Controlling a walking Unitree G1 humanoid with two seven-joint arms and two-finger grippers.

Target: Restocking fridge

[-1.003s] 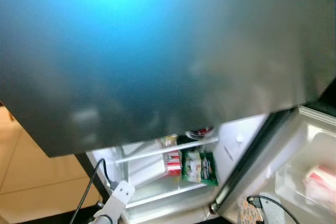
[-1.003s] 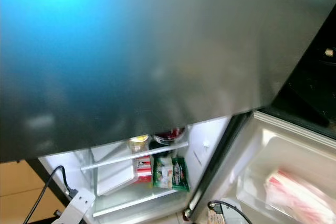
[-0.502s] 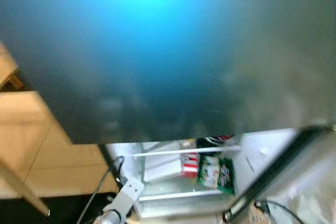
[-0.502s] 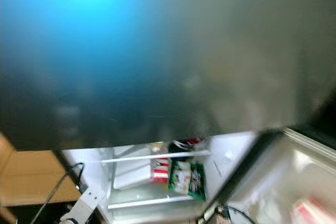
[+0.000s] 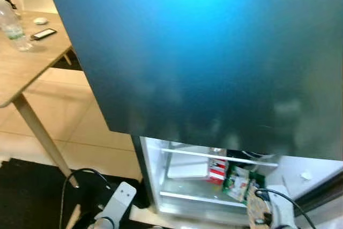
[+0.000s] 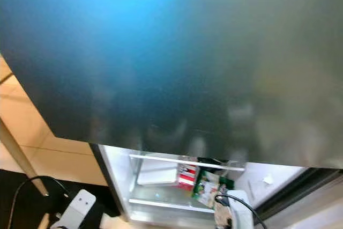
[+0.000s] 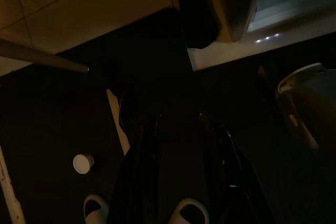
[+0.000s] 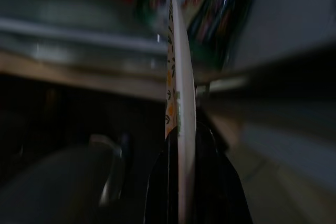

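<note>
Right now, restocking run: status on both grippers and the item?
Right gripper shut on flat patterned packet, edge-on, facing open fridge shelf. Left gripper idle, low over dark floor. Fridge's closed upper door looms overhead.

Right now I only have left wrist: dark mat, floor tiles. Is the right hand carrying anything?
Observer: Yes. The right hand is shut on a thin floral piece, seen edge-on; plate or pack, I can't tell.
Operator: Where is it pointed?
Observer: At the fridge, whose lower compartment is open and lit.
Operator: What's in that compartment?
Observer: A white tray, a red carton and a green pack, side by side.
</note>
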